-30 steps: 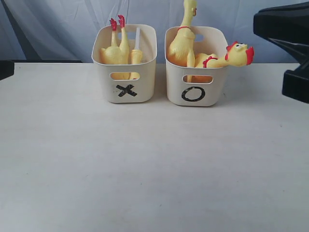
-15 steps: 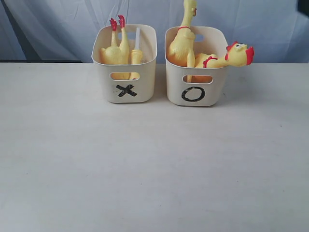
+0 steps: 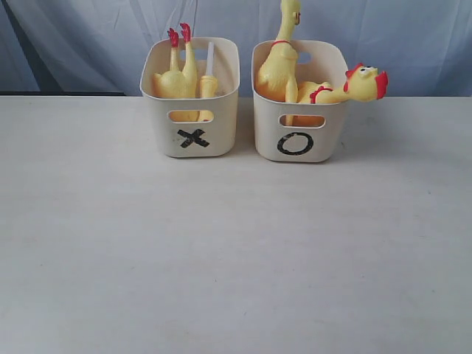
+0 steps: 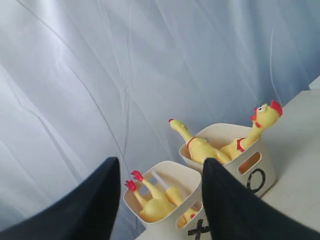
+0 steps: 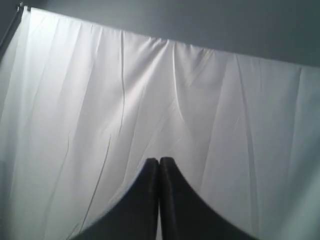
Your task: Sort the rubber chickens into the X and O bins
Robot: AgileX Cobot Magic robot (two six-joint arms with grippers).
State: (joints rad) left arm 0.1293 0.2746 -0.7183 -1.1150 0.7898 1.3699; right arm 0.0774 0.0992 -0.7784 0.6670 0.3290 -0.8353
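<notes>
Two cream tubs stand side by side at the back of the table. The X bin (image 3: 193, 136) holds a yellow rubber chicken (image 3: 179, 74) with its red feet sticking up. The O bin (image 3: 298, 140) holds two chickens: one (image 3: 279, 59) with its neck rising out of frame, another (image 3: 354, 85) with its red-combed head hanging over the right rim. No gripper shows in the exterior view. In the left wrist view my left gripper (image 4: 160, 167) is open and empty, off from the X bin (image 4: 165, 200) and O bin (image 4: 250, 170). My right gripper (image 5: 159, 162) is shut, empty, facing the curtain.
A pale curtain (image 3: 96, 37) hangs behind the bins. The beige table (image 3: 236, 251) spreads wide in front of them.
A second ago black arm parts showed at the right and left edges of the exterior view; both have withdrawn out of frame. The bins and chickens have not moved.
</notes>
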